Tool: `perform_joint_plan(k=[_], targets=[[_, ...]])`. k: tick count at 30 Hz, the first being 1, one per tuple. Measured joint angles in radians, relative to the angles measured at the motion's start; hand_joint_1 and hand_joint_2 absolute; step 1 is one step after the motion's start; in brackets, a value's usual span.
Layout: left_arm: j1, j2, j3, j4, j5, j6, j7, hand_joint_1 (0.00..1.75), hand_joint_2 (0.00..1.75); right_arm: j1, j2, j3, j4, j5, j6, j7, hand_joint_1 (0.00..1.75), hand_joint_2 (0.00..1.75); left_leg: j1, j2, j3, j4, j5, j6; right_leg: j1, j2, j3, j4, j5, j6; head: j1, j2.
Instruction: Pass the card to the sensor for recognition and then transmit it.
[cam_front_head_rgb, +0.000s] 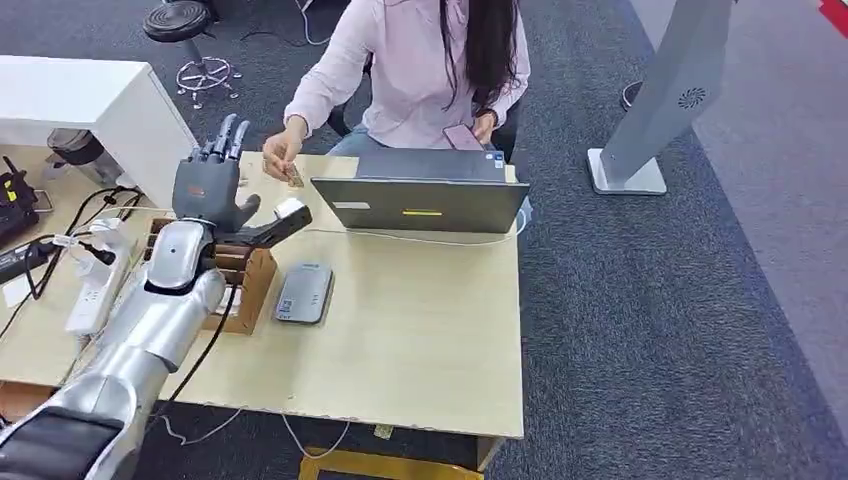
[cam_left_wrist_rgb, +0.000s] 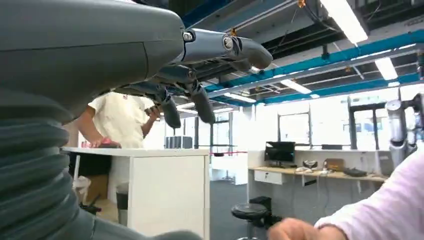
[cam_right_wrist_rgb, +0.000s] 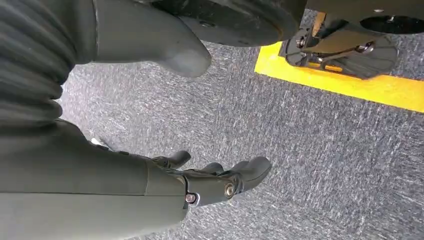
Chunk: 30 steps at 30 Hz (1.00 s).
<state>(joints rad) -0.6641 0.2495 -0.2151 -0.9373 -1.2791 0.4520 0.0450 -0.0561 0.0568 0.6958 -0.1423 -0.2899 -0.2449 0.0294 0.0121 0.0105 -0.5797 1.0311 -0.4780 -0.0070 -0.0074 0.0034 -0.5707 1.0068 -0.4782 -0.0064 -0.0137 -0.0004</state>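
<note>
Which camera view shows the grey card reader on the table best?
The head view shows it best: the card reader lies flat on the table, whole and unobstructed, beside the wooden box and near the raised left hand. The left wrist view looks across the room above the table; the right wrist view looks at carpet.

Small tan card (cam_front_head_rgb: 293, 176) in person's fingers; grey sensor (cam_front_head_rgb: 304, 293) flat on table.
</note>
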Motion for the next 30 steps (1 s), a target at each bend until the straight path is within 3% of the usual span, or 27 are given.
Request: perform_joint_plan(k=[3,8,12,17,22,30], targets=[[0.085,0.01,0.002,-0.111,0.019,-0.003,-0.017,0.0,1.75,0.0,0.002,0.0,0.0,-0.016,-0.007,-0.007,0.0,1.75,0.0,0.001,0.0,0.0,-0.001,0.0,0.0,0.0,0.0,0.0,0.0,0.0,0.0,0.0],[0.368,0.027,0.022,-0.422,0.025,-0.004,-0.036,0.0,1.75,0.01,0.007,-0.003,0.0,-0.053,-0.032,-0.032,0.0,1.75,0.0,0.003,0.001,0.0,-0.003,0.001,0.0,0.002,-0.001,0.0,-0.003,0.0,-0.001,0.0],[0.504,0.033,0.035,-0.575,0.02,-0.006,-0.04,0.0,1.75,0.014,0.008,-0.005,0.0,-0.06,-0.038,-0.034,0.0,1.75,0.0,0.0,-0.001,0.0,-0.003,0.002,0.0,-0.001,0.0,0.0,-0.004,0.002,0.0,0.0],[0.687,0.046,0.07,-0.736,0.016,-0.089,-0.044,0.0,1.75,0.019,0.008,-0.022,0.0,-0.089,-0.055,-0.034,0.0,1.75,0.0,0.001,0.0,0.0,-0.004,0.002,0.0,0.0,0.0,0.0,-0.004,0.002,0.0,0.0],[0.794,0.071,0.108,-0.802,0.034,-0.145,-0.035,0.0,1.75,0.022,0.008,-0.029,0.0,-0.097,-0.054,-0.033,0.0,1.75,0.0,0.0,0.0,0.0,-0.004,0.002,0.0,-0.002,0.0,0.0,-0.005,0.001,0.0,0.0],[0.838,0.087,0.133,-0.845,0.042,-0.159,-0.036,0.0,1.75,0.022,0.008,-0.032,0.0,-0.097,-0.054,-0.032,0.0,1.75,0.0,-0.002,0.0,0.0,-0.004,0.002,0.0,-0.003,0.001,0.0,-0.004,0.001,0.0,0.0]])
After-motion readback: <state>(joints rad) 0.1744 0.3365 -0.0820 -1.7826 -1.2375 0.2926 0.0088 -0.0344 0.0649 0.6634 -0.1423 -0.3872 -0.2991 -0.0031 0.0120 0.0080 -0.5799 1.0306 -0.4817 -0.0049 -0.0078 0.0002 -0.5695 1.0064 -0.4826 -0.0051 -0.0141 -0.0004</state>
